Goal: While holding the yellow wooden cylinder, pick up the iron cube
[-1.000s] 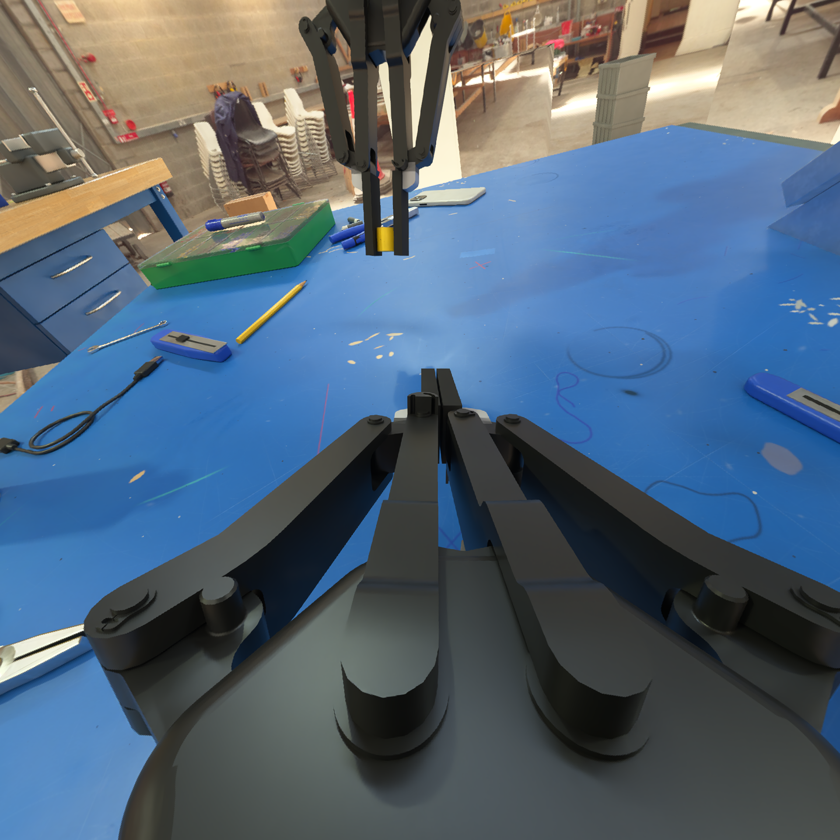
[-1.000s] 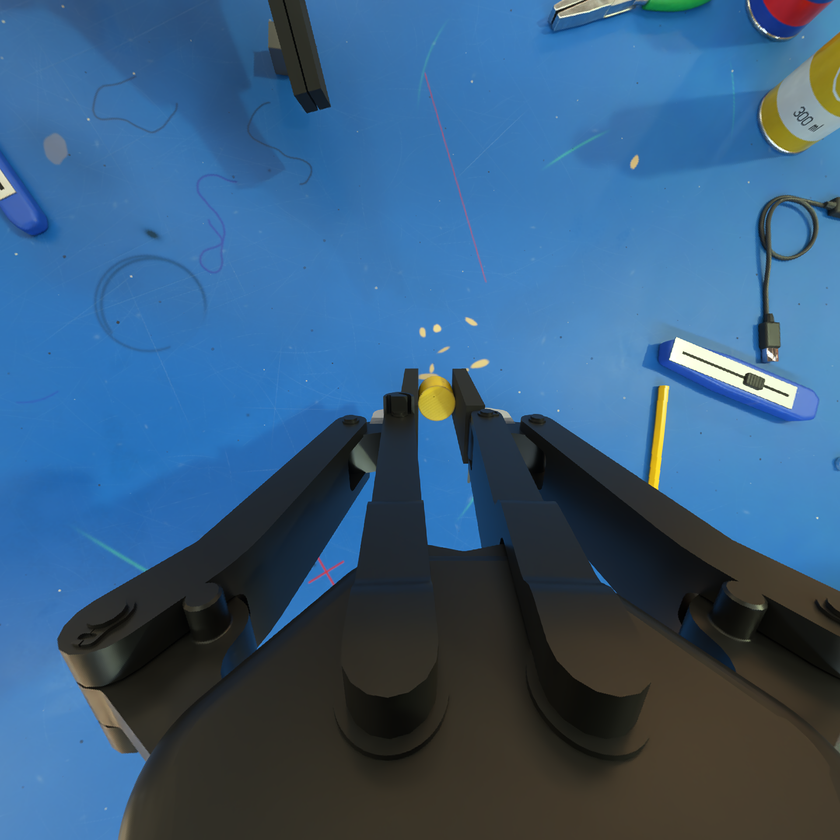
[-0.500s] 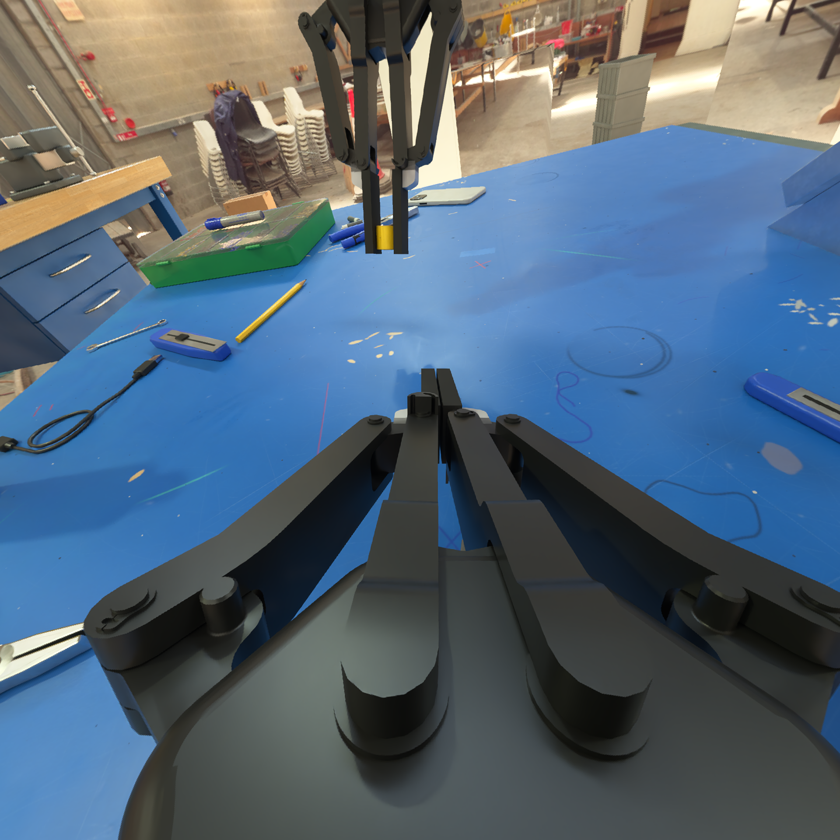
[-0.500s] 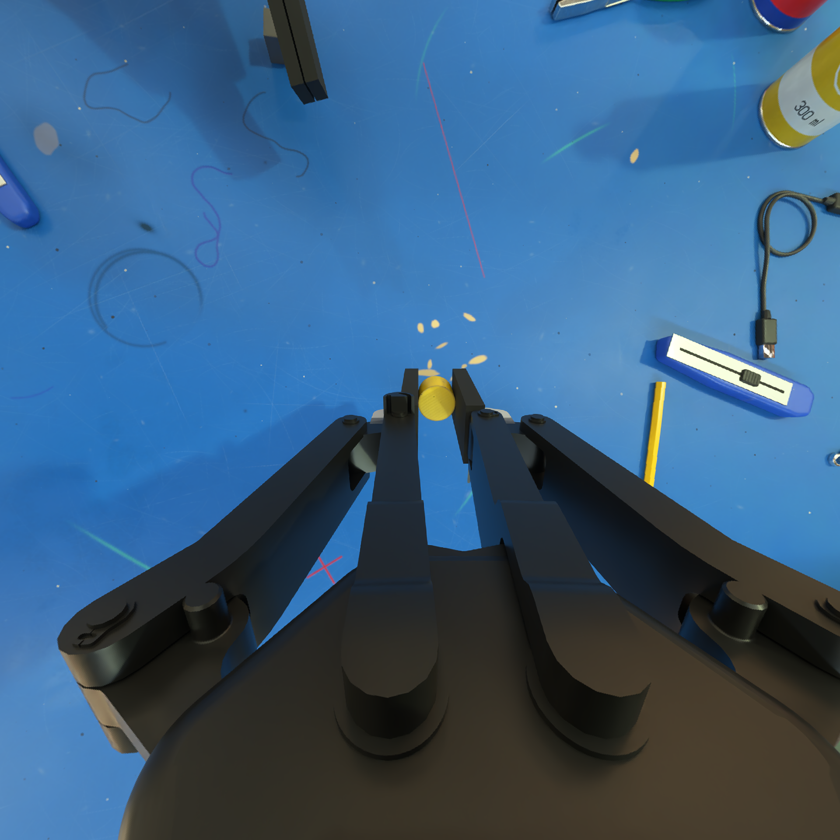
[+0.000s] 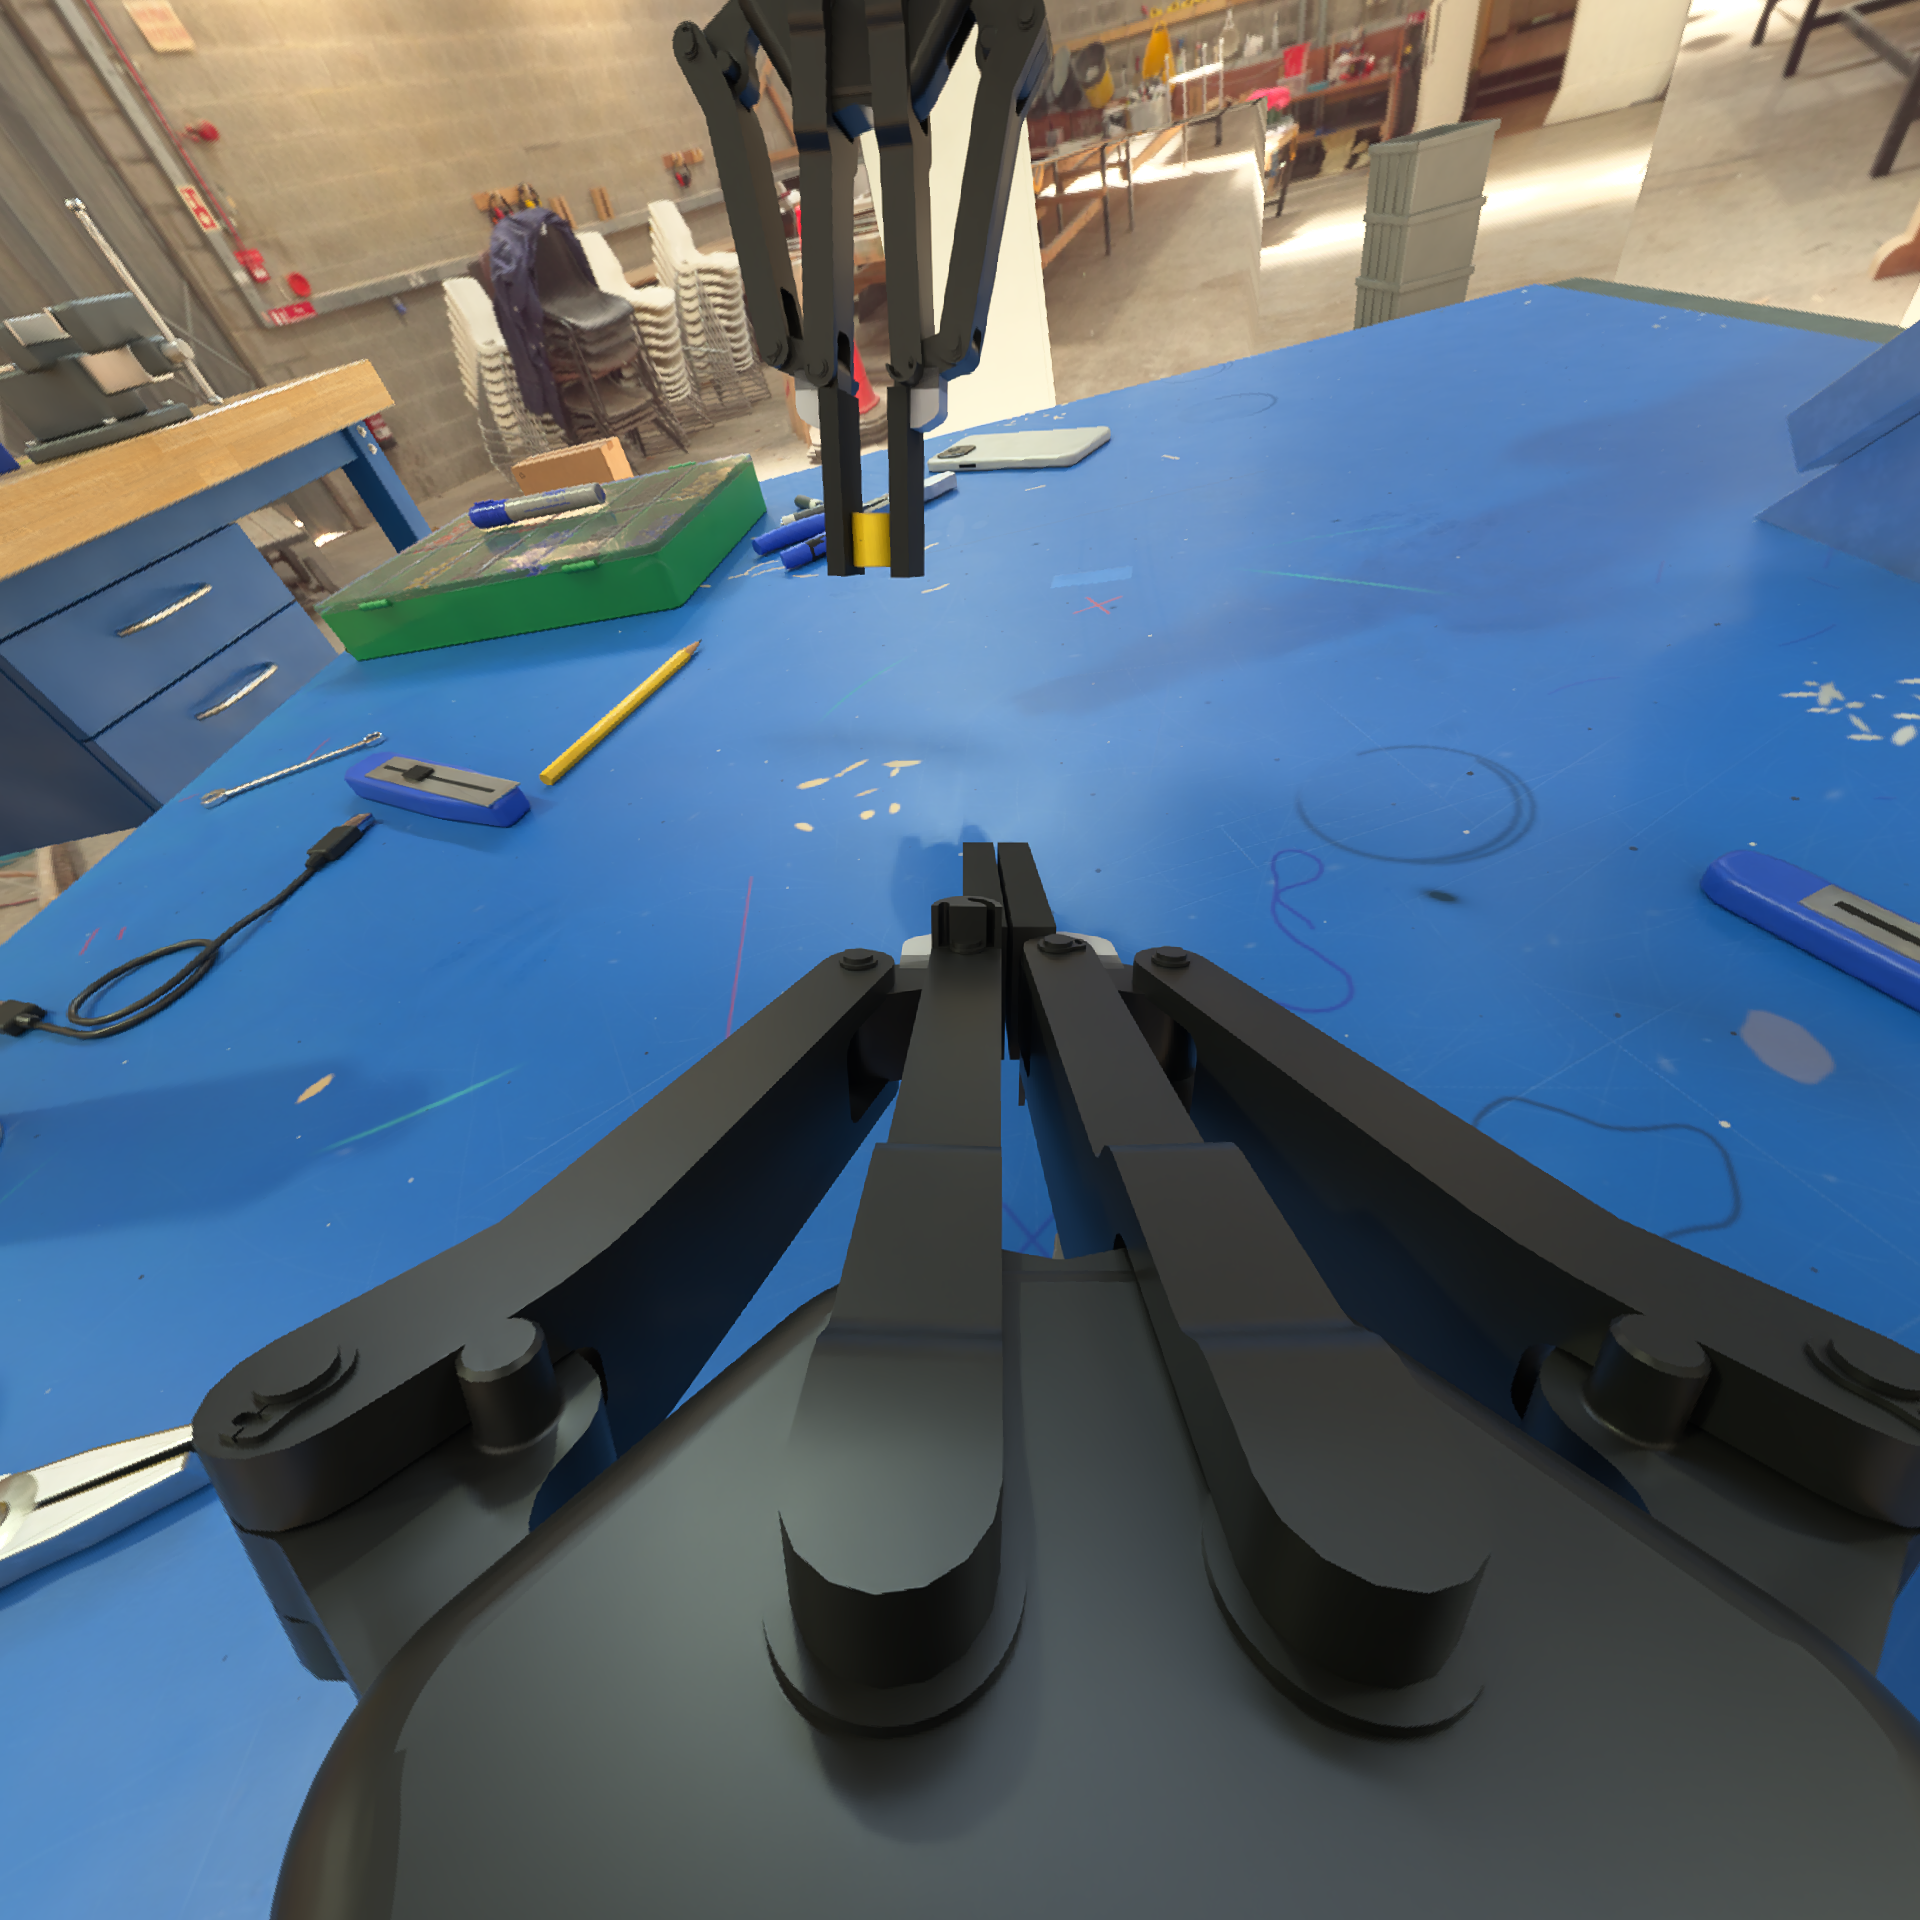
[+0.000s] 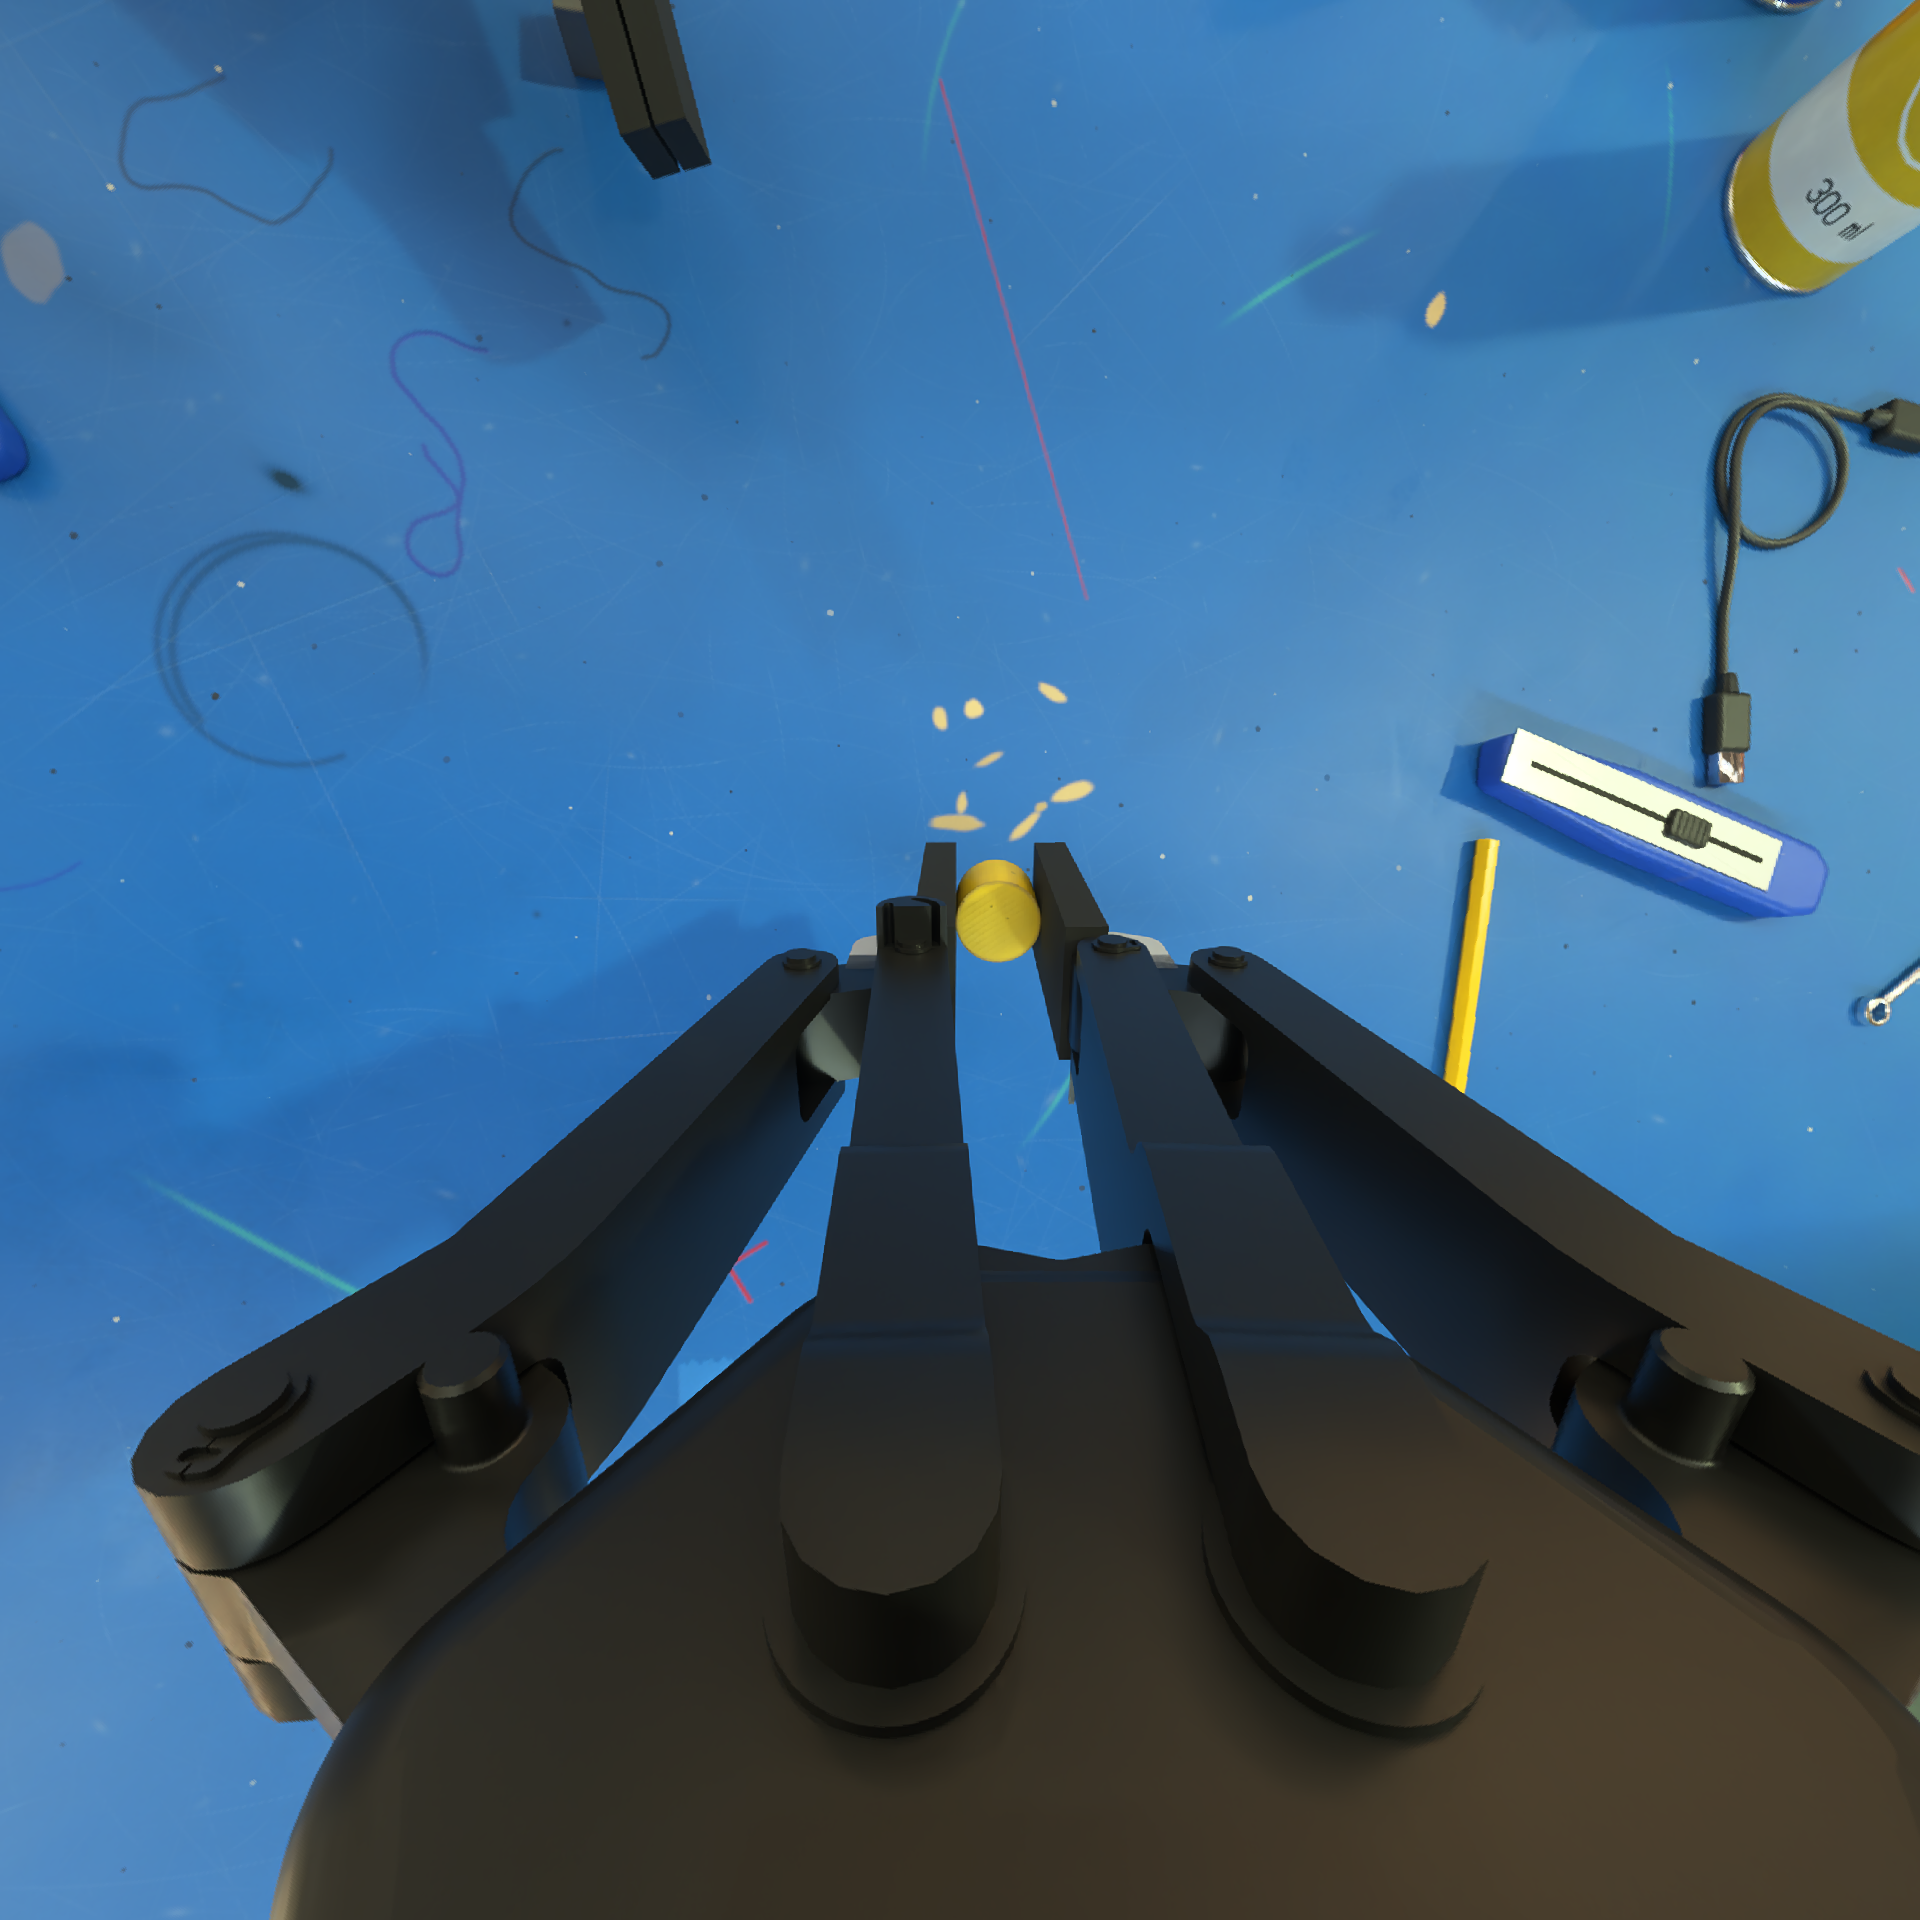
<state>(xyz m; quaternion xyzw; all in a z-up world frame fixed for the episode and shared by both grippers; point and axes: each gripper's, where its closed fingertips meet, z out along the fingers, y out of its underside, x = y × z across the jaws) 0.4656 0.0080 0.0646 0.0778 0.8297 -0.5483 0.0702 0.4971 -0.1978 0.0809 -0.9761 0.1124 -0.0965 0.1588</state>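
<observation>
While the right pincer (image 6: 992, 868) holds the yellow wooden cylinder (image 6: 995, 912) above the blue desk (image 6: 727, 644), the left pincer (image 5: 995, 873) is fully closed and empty. The iron cube is not visible in either view; the left pincer should open before approaching it, I think.

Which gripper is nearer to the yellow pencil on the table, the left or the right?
Right. The right gripper, shut on the yellow wooden cylinder, hangs above the table close beside the yellow pencil. The left gripper, shut and empty, sits farther away across the blue table.
</observation>
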